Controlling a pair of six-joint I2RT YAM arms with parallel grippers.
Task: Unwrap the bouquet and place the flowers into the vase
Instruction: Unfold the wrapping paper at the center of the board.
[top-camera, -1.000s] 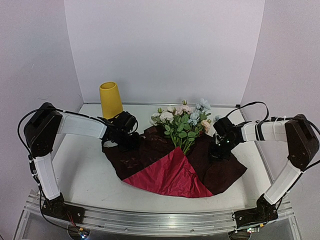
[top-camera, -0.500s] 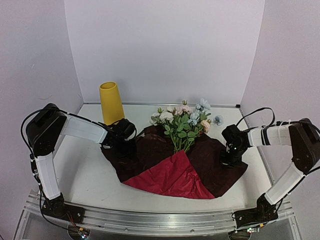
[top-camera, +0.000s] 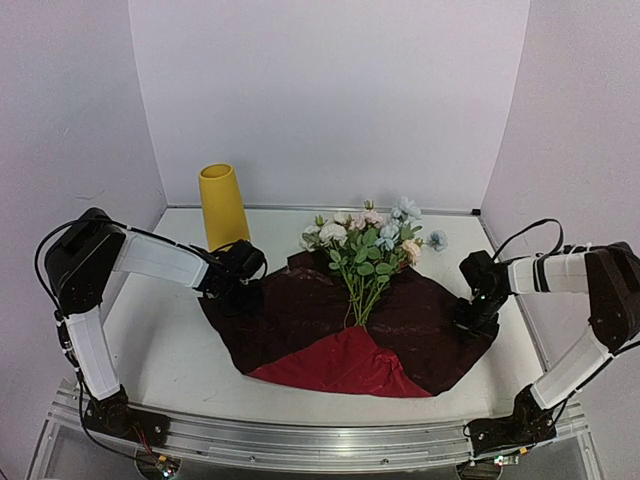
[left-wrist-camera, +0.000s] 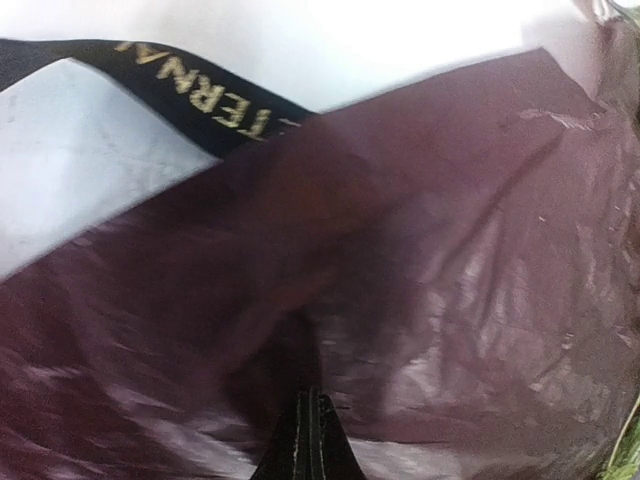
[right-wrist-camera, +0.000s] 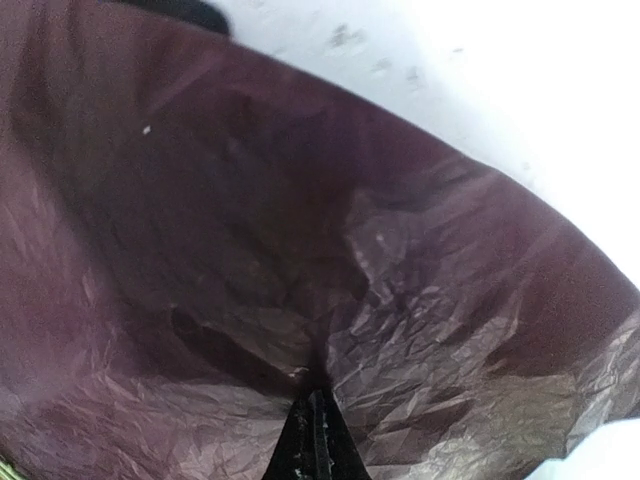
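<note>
Our left claw (left-wrist-camera: 311, 432) and right claw (right-wrist-camera: 318, 425), each pinched shut on the paper (top-camera: 320, 315), have dragged it flatter, so we judge the flowers (top-camera: 365, 245) ready for lifting.

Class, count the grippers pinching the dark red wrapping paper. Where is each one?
2. The left gripper is shut on the left edge of the dark red paper. The right gripper is shut on its right edge.
</note>
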